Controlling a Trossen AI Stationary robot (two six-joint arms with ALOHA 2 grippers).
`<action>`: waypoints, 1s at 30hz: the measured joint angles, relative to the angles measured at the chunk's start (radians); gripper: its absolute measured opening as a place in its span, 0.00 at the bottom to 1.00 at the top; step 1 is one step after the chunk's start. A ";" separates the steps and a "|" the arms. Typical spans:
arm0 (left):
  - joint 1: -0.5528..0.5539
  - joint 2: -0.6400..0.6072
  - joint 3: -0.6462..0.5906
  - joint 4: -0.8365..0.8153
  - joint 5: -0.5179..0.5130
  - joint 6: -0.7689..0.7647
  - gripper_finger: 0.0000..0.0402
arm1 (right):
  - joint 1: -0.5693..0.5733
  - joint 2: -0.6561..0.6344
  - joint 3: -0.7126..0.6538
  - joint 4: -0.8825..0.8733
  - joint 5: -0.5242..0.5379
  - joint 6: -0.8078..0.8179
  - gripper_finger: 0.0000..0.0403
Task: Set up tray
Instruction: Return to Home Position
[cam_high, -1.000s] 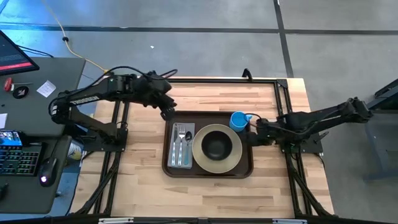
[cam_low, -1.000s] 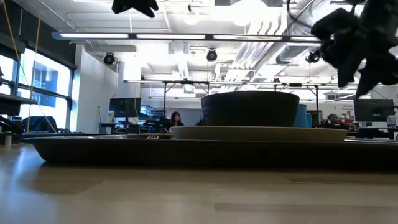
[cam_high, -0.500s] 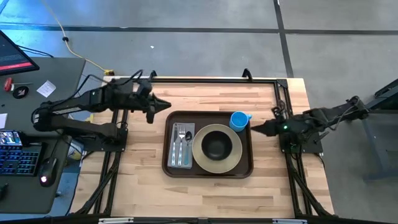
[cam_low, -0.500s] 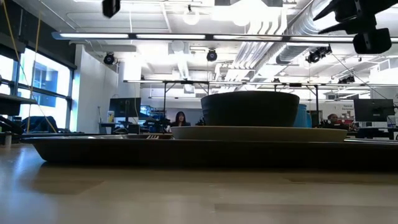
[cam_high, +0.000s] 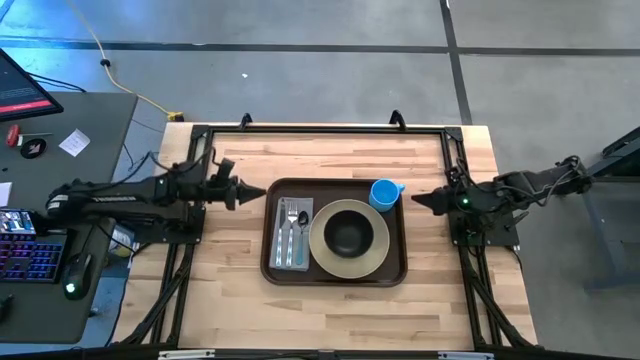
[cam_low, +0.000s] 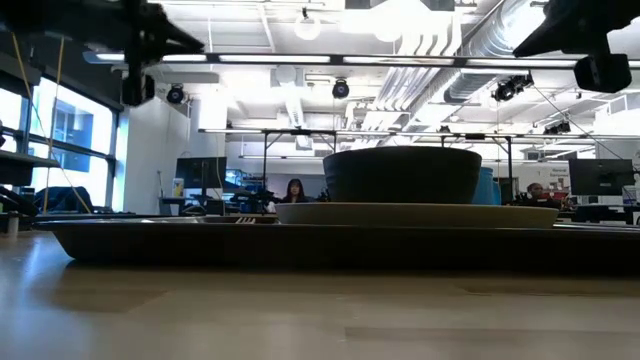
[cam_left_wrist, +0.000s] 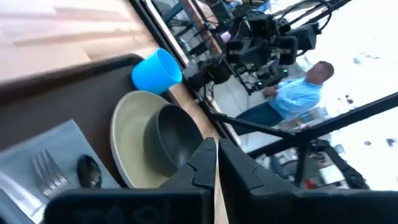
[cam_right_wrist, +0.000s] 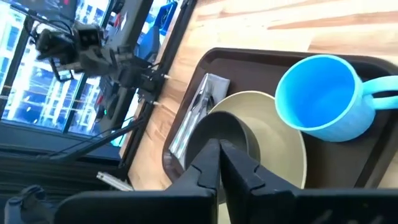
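On the wooden table (cam_high: 225, 290), the left gripper (cam_high: 254, 191) hangs pinched closed left of the tray (cam_high: 397, 264), which sits mid-table. The right gripper (cam_high: 420, 200), likewise closed, hangs just right. A person (cam_low: 295, 188) shows in the strip-lit room beyond.

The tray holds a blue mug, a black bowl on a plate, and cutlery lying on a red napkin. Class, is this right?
No: the high view shows a grey napkin, not red, under the cutlery on the tray. The rest stands.
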 joint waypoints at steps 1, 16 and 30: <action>-0.020 -0.008 -0.025 0.027 -0.016 -0.017 0.13 | 0.000 0.002 0.000 0.000 0.006 0.000 0.01; -0.281 -0.027 -0.176 0.122 -0.258 -0.075 0.07 | 0.085 0.025 -0.367 0.679 -0.002 0.041 0.00; 0.033 -0.064 -0.296 0.184 0.092 -0.123 0.05 | -0.001 -0.266 -0.526 0.711 0.021 -0.123 0.00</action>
